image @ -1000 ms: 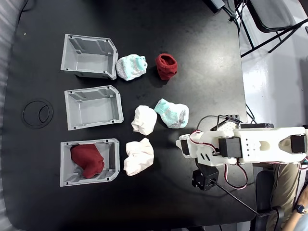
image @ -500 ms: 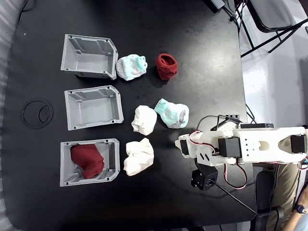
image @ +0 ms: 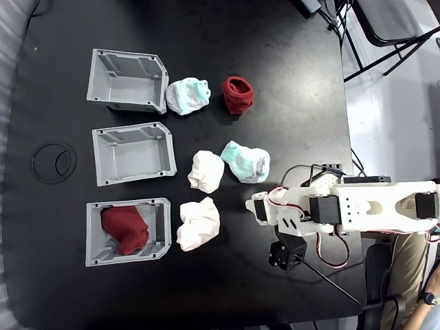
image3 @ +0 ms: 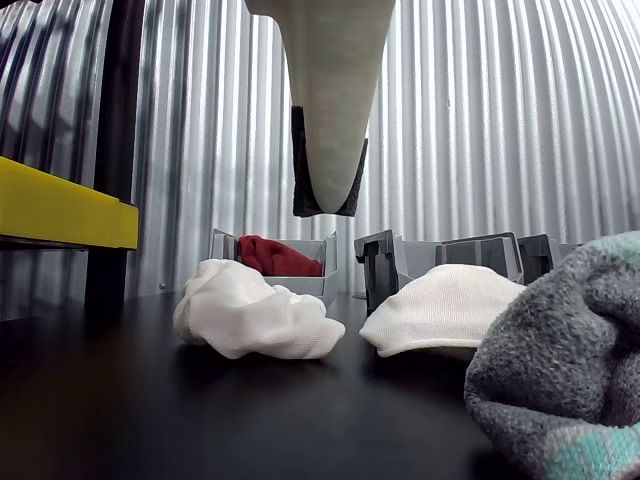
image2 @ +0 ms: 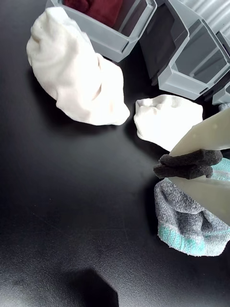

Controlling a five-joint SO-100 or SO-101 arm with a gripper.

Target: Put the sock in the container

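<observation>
The dark red sock (image: 125, 229) lies as a lumpy wedge inside the nearest grey container (image: 128, 203) at the lower left of the fixed view. In the wrist view the sock (image2: 96, 7) shows over the container's wall (image2: 115, 41) at the top edge. The other view has the sock (image3: 275, 257) peeking above the container (image3: 325, 285) in the background. My gripper (image: 256, 208) hovers over the table right of the white socks. Its dark pads (image2: 189, 164) are pressed together, shut on nothing. In the other view the gripper (image3: 325, 195) hangs from the top.
Two more grey bins (image: 130, 128) (image: 124, 55) stand empty above it. Two white socks (image: 199, 224) (image: 206, 170), two mint-and-white socks (image: 245, 162) (image: 187, 95) and a ring-shaped dark red sock (image: 238, 94) lie on the black table. A person's arm (image: 426, 302) is at lower right.
The gripper has shifted slightly to the left, toward the socks. The socks and bins have not moved.
</observation>
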